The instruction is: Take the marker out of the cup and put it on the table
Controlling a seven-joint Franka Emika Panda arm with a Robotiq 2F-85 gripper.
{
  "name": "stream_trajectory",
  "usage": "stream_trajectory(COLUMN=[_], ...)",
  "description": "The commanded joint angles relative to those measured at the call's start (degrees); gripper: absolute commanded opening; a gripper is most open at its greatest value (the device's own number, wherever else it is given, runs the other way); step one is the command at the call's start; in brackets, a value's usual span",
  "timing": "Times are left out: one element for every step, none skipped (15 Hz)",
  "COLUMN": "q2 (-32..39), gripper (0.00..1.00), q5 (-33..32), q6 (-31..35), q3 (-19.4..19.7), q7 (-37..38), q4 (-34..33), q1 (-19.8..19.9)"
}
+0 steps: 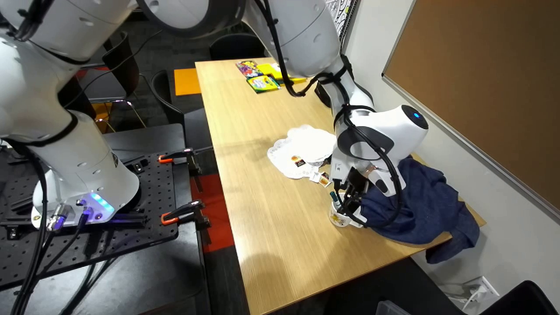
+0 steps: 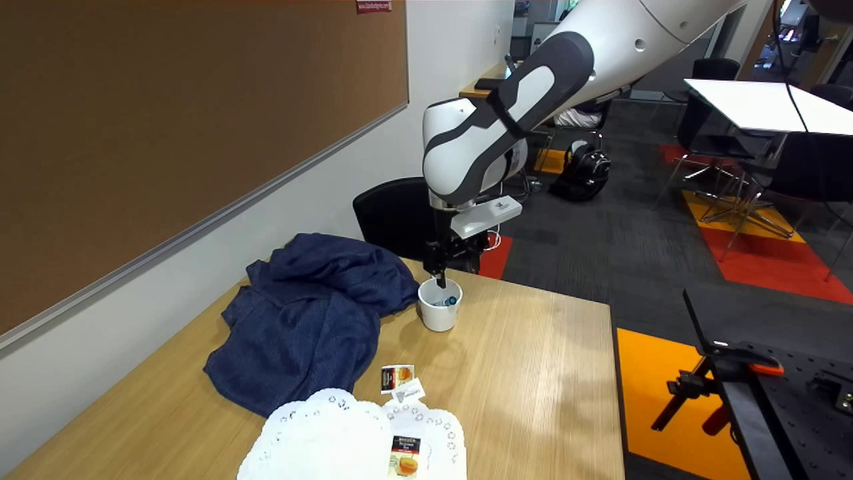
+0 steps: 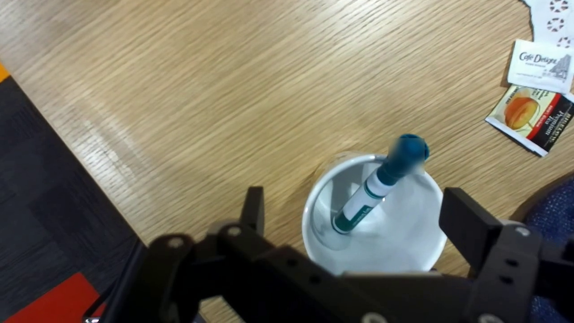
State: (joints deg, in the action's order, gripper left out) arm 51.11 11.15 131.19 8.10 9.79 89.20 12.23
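The white cup stands upright on the pale wood table; the cup also shows in both exterior views. The marker, white and green with a dark teal cap, leans inside the cup, its cap end past the rim in the wrist view. It also shows in both exterior views. My gripper is open and empty above the cup, with one finger on each side of the cup in the wrist view. In an exterior view the gripper points down at the cup's far rim.
A dark blue cloth lies bunched beside the cup. White doilies and tea packets lie further along the table. Colourful boxes are at its other end. A wall with a brown board borders the table.
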Motion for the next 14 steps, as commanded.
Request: stream_trajectory(q2=[0.45, 0.65, 0.72, 0.81, 0.89, 1.24, 1.64, 2.22, 2.76, 3.48, 4.07, 4.91, 5.68, 6.44], gripper=[1.0, 0.99, 0.88, 0.81, 0.75, 0.65, 0.58, 0.49, 0.42, 0.4, 0.37, 0.33, 0.28, 0.31], q5=[0.62, 0.81, 1.18, 1.38, 1.64, 1.89, 2.14, 2.4, 2.79, 3.03, 3.21, 3.44, 3.61, 3.93], q6=[-0.32, -0.48, -0.46, -0.64, -0.87, -1.31, -1.56, -1.82, -2.03, -2.18, -2.45, -2.7, -2.98, -3.1], q3=[0.01, -0.12, -0.32, -0.41, -0.51, -0.6, -0.6, -0.66, -0.8, -0.78, -0.88, -0.95, -0.97, -1.1], q7=[3.1, 3.52, 4.12, 4.48, 5.07, 5.5, 6.11, 6.55, 6.68, 7.4, 7.67, 8.17, 8.63, 8.69], q4=[-1.27, -1.6, -1.77, -1.98, -2.21, -2.71, -3.18, -3.92, -4.53, -5.31, -6.0, -6.94, -7.76, -8.59], q1=[0.01, 0.06, 0.2, 0.25, 0.3, 0.36, 0.33, 0.37, 0.48, 0.44, 0.51, 0.57, 0.57, 0.66])
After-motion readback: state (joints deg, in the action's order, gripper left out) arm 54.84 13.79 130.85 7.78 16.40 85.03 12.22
